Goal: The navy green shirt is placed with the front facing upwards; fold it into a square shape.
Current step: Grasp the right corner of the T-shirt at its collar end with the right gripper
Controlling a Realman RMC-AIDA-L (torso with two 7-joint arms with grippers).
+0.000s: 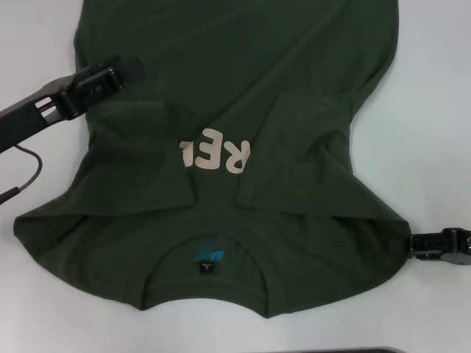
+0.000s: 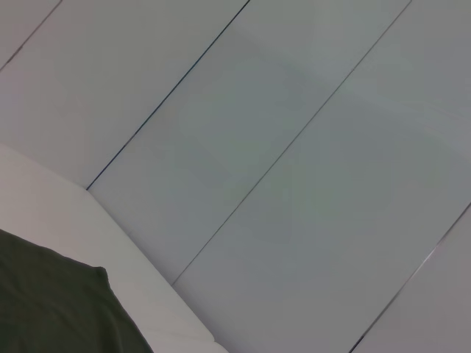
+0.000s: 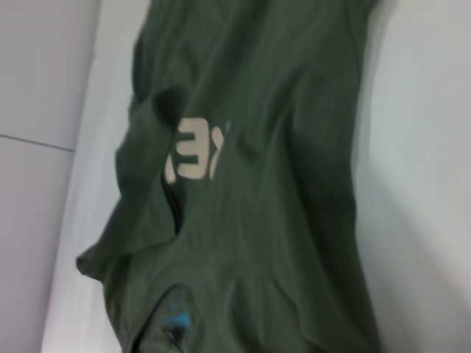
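Observation:
The navy green shirt [image 1: 280, 110] lies spread on the white table [image 1: 434, 110], collar nearest me, with both sides folded in towards the middle. The folds cover part of the pale lettering [image 1: 213, 154]. A black neck label with blue print [image 1: 208, 257] shows inside the collar. My left gripper [image 1: 131, 70] rests over the shirt's left edge, well up from the collar. My right gripper [image 1: 406, 244] is closing on the right shoulder corner, which is drawn out to a point. The right wrist view shows the shirt [image 3: 280, 184] lengthwise. A corner of the shirt [image 2: 51, 309] shows in the left wrist view.
A dark cable [image 1: 29, 173] loops on the table below the left arm. Bare white table lies on both sides of the shirt. A dark strip [image 1: 368, 350] runs along the near edge. Grey wall panels [image 2: 294, 147] stand behind the table.

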